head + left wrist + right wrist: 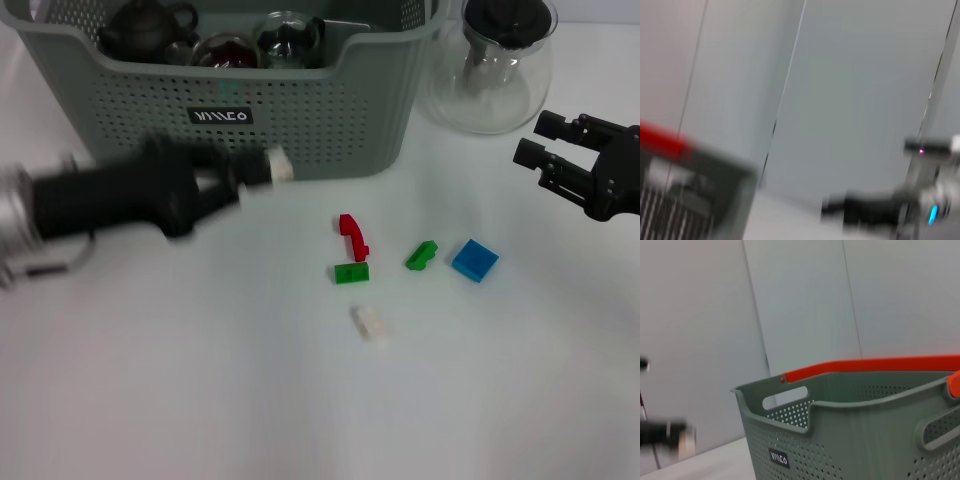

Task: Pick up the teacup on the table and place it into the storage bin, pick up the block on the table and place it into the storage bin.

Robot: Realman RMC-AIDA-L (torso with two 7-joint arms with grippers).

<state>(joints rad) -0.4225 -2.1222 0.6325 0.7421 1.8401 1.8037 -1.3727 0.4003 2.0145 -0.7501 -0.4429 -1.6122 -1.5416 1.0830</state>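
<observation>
Five blocks (360, 270) (two green); left end effector (278, 165) grasps white piece; right end effector (533, 150) released.

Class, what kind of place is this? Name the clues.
Probably a robot test bench: a plain white table with a storage bin, loose toy blocks, and bare panelled walls behind.

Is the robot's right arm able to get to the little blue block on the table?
Probably yes. The right tool hangs in the air just beyond the blue block, on the same side of the table. Nothing lies between them; the nearest thing, a green block, sits beside it, apart.
</observation>
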